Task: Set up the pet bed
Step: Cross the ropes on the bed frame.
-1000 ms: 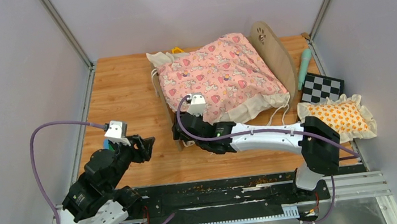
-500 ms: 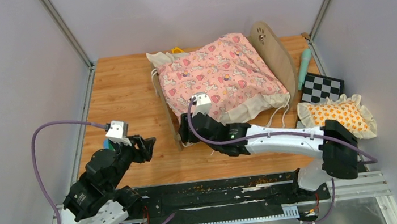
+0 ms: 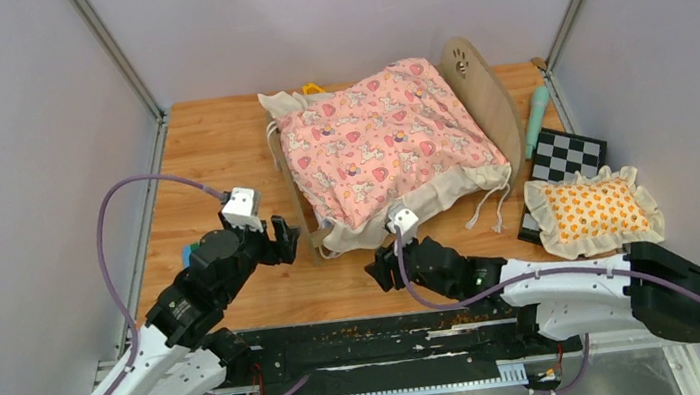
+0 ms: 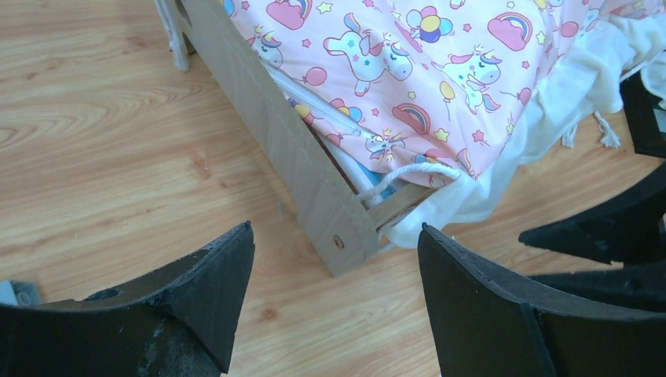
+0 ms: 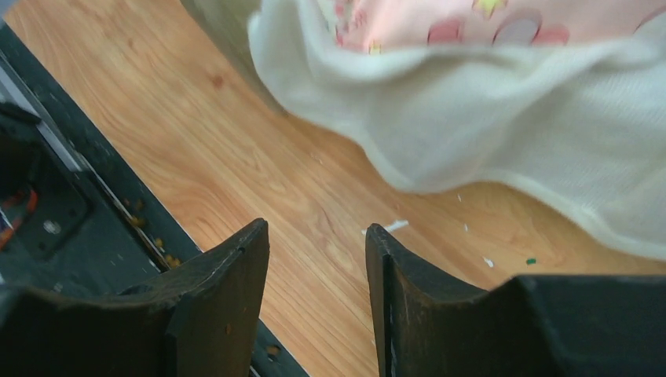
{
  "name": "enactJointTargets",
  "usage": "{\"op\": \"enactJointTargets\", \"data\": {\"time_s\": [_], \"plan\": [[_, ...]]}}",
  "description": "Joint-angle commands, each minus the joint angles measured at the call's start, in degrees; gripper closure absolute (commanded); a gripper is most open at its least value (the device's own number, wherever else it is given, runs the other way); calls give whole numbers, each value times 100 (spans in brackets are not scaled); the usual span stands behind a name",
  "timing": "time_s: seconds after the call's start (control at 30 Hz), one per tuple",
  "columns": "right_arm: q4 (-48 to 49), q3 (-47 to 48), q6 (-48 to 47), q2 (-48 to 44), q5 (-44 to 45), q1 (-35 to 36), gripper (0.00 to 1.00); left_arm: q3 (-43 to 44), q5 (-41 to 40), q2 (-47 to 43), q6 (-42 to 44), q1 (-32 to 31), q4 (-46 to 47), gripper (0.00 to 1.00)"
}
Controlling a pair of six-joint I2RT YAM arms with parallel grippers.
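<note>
The pet bed point(image 3: 307, 225) stands mid-table, its light-wood headboard point(image 3: 475, 81) with a paw cutout at the far right. A pink unicorn quilt point(image 3: 384, 138) covers it, the cream ruffle hanging over the near end. My left gripper point(image 3: 292, 241) is open just short of the bed's near-left corner. In the left wrist view the wooden side board point(image 4: 290, 149) ends just ahead of the wide-open left gripper point(image 4: 334, 236). My right gripper point(image 3: 377, 275) sits open over bare table near the ruffle point(image 5: 487, 133), nothing between the right gripper's point(image 5: 316, 232) fingers.
An orange-patterned frilled pillow point(image 3: 595, 211) lies at the right on a checkerboard tile point(image 3: 567, 153). A teal stick point(image 3: 536, 119) lies by the headboard. A black rail point(image 3: 394, 338) runs along the near edge. Grey walls close in on both sides.
The left arm reached forward and right to the bed's near-left corner and opened wider. The right arm drew back from the bed's near end toward the table's front edge.
</note>
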Motion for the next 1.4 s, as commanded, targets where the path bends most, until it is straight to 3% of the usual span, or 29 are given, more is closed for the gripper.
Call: {"op": "enactJointTargets", "data": {"time_s": [0.0,0.13,0.43,0.63,0.8,0.87,1.03,1.2,1.37], "plan": [[2467,-835,-758,15,-340,85,51,-31,-91,552,-51,-17,844,16],[3064,-963,-944,451,-429,89,51,34,-163,1230,-62,-17,1107,16],[4119,-1023,-1162,1249,-397,94,51,380,-683,2584,-464,-17,1137,28],[4382,-994,-1262,1521,-291,95,52,561,-809,3128,-579,-18,1126,53],[4970,-1066,-1596,2046,-181,72,51,779,-785,3515,-499,-17,1209,91],[5151,-1021,-1750,2346,-238,64,51,934,-811,3639,-434,-17,1176,100],[6447,-1024,-2214,3245,-599,56,48,1103,-859,3750,-290,-19,1172,100],[8310,-822,-3059,4583,-711,67,36,1204,-815,3820,-192,-17,1108,100],[8410,-194,-3295,5321,-629,52,33,1224,-840,3760,-90,-8,1043,100]]}}
